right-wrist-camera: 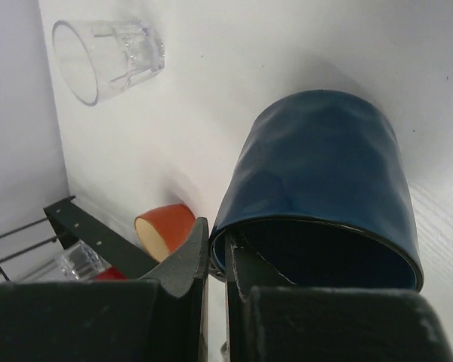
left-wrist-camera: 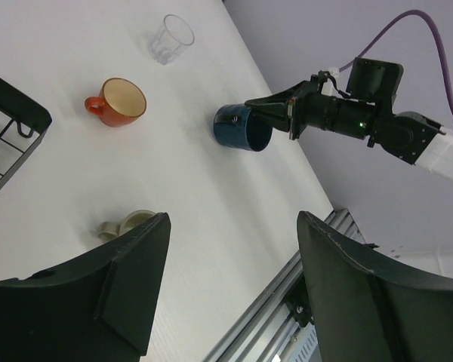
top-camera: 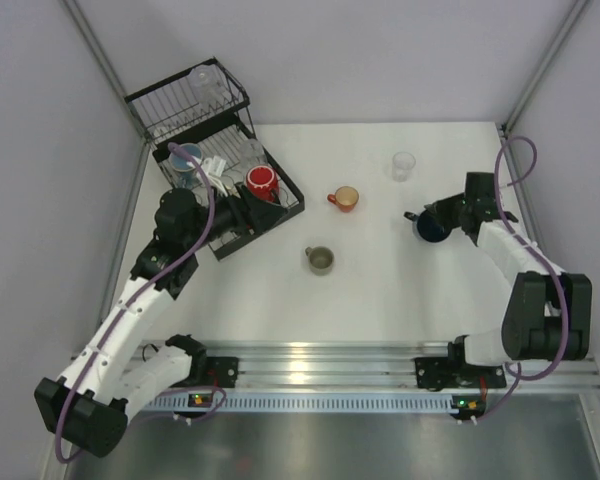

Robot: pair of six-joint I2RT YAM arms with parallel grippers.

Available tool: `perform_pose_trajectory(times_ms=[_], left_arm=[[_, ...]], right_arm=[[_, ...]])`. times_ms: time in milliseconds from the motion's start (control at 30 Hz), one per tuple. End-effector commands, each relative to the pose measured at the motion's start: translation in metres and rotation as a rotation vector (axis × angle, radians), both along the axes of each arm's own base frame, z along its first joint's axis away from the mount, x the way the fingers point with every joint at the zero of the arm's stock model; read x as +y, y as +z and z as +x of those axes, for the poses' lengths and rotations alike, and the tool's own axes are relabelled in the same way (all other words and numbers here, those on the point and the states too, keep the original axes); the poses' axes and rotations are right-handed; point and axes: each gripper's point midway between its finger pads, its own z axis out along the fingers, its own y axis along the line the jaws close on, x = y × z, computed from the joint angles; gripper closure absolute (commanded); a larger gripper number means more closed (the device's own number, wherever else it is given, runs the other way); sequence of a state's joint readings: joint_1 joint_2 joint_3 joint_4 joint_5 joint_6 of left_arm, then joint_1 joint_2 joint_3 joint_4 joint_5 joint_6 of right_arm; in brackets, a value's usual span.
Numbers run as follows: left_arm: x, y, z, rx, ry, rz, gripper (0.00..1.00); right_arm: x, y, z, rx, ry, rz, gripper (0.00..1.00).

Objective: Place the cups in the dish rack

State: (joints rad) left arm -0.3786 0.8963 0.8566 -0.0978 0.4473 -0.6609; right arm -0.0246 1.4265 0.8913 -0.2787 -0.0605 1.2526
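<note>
White tabletop [top-camera: 380, 290], grey walls [top-camera: 380, 50] | left hand [left-wrist-camera: 232, 220] spread | right hand [right-wrist-camera: 217, 253] pinching blue mug [right-wrist-camera: 325, 166] rim

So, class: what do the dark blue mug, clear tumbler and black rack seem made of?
Dark blue mug: probably glazed ceramic, glossy with soft highlights. Clear tumbler: transparent glass or plastic; table shows through. Black rack: likely coated metal wire, thin matte bars.

White-and-black arms [top-camera: 130, 310], purple cables [left-wrist-camera: 417, 13], black jaws

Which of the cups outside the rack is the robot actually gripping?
The dark blue mug: the right gripper is shut on its rim. The orange-red mug, olive mug and clear tumbler stand untouched.
</note>
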Motion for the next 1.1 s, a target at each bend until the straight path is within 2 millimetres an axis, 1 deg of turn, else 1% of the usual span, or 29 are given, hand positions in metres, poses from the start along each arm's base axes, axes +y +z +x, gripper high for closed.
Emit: perform_pose_trajectory(times_ms=[0,67,100,167,233,267,300,433,500,533,600,633,667,700,767,800,833,867,933,967,1033,1067], left_arm=[[-0.005,0.022,0.004,-0.043,-0.018,-0.034,0.27],[-0.011,0.019,0.003,-0.02,-0.053,-0.037,0.27],[-0.012,0.018,0.004,-0.013,-0.059,-0.038,0.27],[-0.014,0.015,0.004,0.007,-0.07,-0.041,0.27],[-0.016,0.014,0.005,0.02,-0.076,-0.045,0.27],[-0.017,0.014,0.005,0.024,-0.079,-0.047,0.27],[-0.018,0.011,0.006,0.035,-0.082,-0.046,0.27],[-0.024,0.006,0.009,0.065,-0.103,-0.046,0.27],[-0.028,0.001,0.012,0.084,-0.111,-0.041,0.27],[-0.032,0.003,0.01,0.081,-0.125,-0.042,0.27],[-0.039,0.001,0.011,0.103,-0.146,-0.046,0.27],[-0.045,0.006,0.01,0.096,-0.167,-0.062,0.27],[-0.049,0.006,0.008,0.11,-0.189,-0.077,0.28],[-0.054,0.012,0.005,0.128,-0.224,-0.126,0.28],[-0.062,0.022,0.005,0.112,-0.269,-0.188,0.3],[-0.066,0.024,0.003,0.142,-0.29,-0.22,0.3],[-0.07,0.023,0.005,0.154,-0.3,-0.231,0.3],[-0.073,0.027,0.006,0.149,-0.309,-0.249,0.3],[-0.079,0.034,0.005,0.175,-0.333,-0.294,0.3],[-0.084,0.037,0.007,0.167,-0.353,-0.319,0.29],[-0.092,0.039,0.004,0.229,-0.398,-0.355,0.29],[-0.097,0.04,0.008,0.245,-0.411,-0.356,0.3]], right_arm=[[0.007,0.021,0.006,-0.209,0.121,-0.055,1.0],[0.008,0.026,0.004,-0.244,0.173,-0.099,1.0],[0.008,0.033,0.004,-0.266,0.188,-0.116,1.0],[0.01,0.037,-0.001,-0.286,0.227,-0.141,1.0],[0.012,0.041,-0.01,-0.316,0.25,-0.157,1.0],[0.012,0.048,-0.01,-0.359,0.273,-0.186,1.0],[0.012,0.053,-0.015,-0.383,0.281,-0.202,1.0],[0.01,0.066,-0.024,-0.438,0.307,-0.263,1.0],[0.014,0.071,-0.029,-0.476,0.324,-0.26,1.0],[0.019,0.08,-0.028,-0.534,0.343,-0.25,1.0],[0.024,0.088,-0.035,-0.583,0.355,-0.246,1.0],[0.025,0.095,-0.035,-0.618,0.363,-0.255,1.0],[0.028,0.103,-0.039,-0.648,0.368,-0.262,1.0],[0.029,0.11,-0.041,-0.672,0.37,-0.263,1.0],[0.034,0.134,-0.045,-0.759,0.374,-0.267,1.0],[0.034,0.142,-0.047,-0.786,0.371,-0.267,1.0],[0.045,0.151,-0.05,-0.82,0.392,-0.257,1.0],[0.054,0.171,-0.055,-0.892,0.405,-0.255,1.0],[0.062,0.19,-0.06,-0.955,0.407,-0.246,1.0],[0.072,0.207,-0.066,-1.019,0.426,-0.237,1.0],[0.084,0.222,-0.071,-1.08,0.452,-0.235,1.0],[0.095,0.236,-0.077,-1.129,0.482,-0.227,1.0]])
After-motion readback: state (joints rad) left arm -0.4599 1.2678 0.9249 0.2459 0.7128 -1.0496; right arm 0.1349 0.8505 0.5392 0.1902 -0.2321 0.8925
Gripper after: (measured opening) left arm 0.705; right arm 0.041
